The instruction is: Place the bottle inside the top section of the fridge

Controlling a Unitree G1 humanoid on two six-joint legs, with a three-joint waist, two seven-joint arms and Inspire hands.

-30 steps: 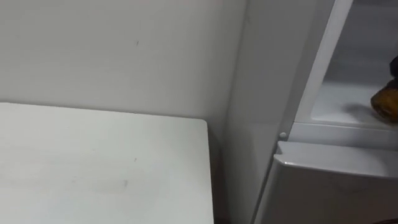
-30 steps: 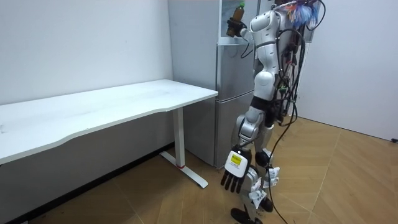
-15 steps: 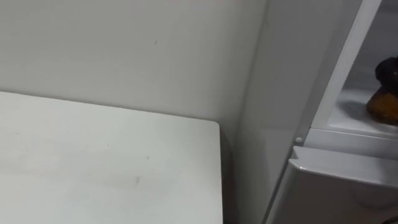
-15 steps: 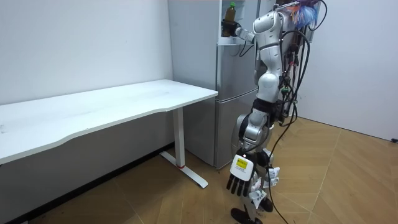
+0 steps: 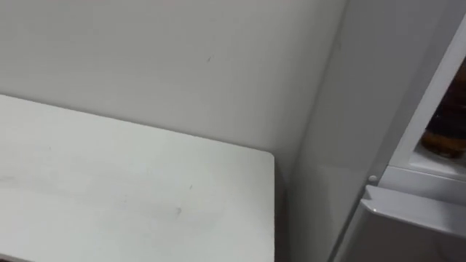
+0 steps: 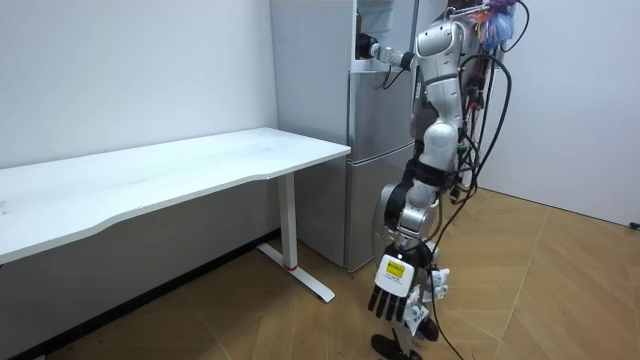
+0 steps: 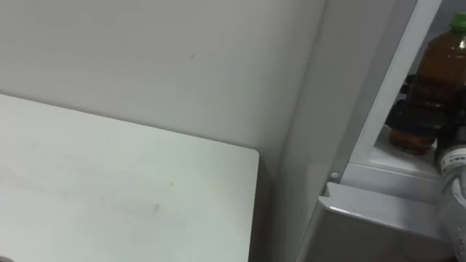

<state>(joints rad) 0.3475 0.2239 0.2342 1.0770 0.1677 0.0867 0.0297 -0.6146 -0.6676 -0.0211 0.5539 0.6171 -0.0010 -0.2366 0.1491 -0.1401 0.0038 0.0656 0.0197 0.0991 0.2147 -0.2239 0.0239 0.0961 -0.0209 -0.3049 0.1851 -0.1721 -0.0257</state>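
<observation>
Right eye view: bottle inside upper fridge. Right robot hand still pinches it. Left robot hand hangs spread. Almost done.

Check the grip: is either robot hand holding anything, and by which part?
The right robot hand is curled round the bottle at its body, inside the upper fridge. The left robot hand hangs open, holding nothing.

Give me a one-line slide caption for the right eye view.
Right hand grips the brown, green-capped bottle upright inside the open upper fridge, with the white table alongside.
</observation>
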